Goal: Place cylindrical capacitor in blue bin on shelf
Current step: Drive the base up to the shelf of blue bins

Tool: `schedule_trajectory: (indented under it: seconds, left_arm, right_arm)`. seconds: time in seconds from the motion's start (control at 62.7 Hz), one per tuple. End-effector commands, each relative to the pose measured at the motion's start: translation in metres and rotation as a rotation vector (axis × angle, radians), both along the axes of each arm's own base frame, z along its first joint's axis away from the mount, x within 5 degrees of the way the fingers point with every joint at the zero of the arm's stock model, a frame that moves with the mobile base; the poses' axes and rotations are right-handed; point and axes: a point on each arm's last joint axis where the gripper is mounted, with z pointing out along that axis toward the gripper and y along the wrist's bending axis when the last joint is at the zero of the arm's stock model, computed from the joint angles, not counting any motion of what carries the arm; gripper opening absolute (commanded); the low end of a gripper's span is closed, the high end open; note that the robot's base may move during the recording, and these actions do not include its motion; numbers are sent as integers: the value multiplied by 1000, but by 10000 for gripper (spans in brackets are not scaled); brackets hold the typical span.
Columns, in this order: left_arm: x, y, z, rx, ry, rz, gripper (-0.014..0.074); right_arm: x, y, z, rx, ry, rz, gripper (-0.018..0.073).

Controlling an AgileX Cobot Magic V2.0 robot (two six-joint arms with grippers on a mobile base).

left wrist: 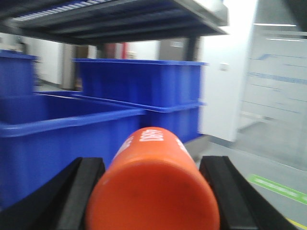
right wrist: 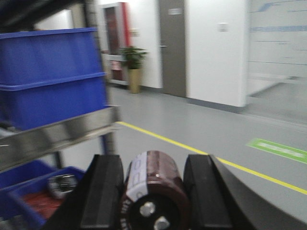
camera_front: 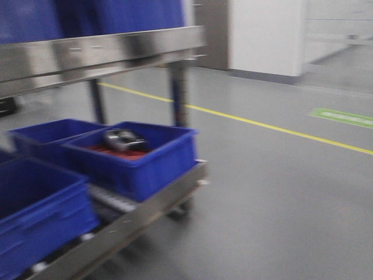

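My right gripper [right wrist: 153,160] is shut on the cylindrical capacitor [right wrist: 153,191], a dark brown cylinder with a pale printed stripe and two silvery terminals facing the camera. It is held in the air to the right of the shelf, whose shiny steel rail [right wrist: 57,136] runs at the left. A blue bin [right wrist: 67,171] sits on the lower level, down to the left. My left gripper [left wrist: 153,165] is shut on the orange tapered piece [left wrist: 153,196] with white print, facing blue bins [left wrist: 139,86]. The front view shows the shelf rail [camera_front: 99,52] and a lower blue bin [camera_front: 157,163]. Neither gripper shows there.
A dark silvery part [camera_front: 123,140] lies on red material in the lower bin and also shows in the right wrist view [right wrist: 61,184]. More blue bins [camera_front: 35,204] stand to the left. A yellow floor line [camera_front: 262,123] and green marker [camera_front: 344,116] cross the grey floor.
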Motion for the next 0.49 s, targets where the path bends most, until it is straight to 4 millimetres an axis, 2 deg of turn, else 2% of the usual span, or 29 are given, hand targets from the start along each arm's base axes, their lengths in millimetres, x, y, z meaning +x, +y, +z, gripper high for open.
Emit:
schedule_trajectory:
  seconds: [0.0, 0.478]
  left_arm:
    - [-1, 0, 2, -2, -19, 0, -111]
    - [-1, 0, 2, -2, -19, 0, -111]
  right_arm:
    - [-2, -1, 4, -4, -40, -5, -163]
    - [-2, -1, 4, -4, -40, -5, -163]
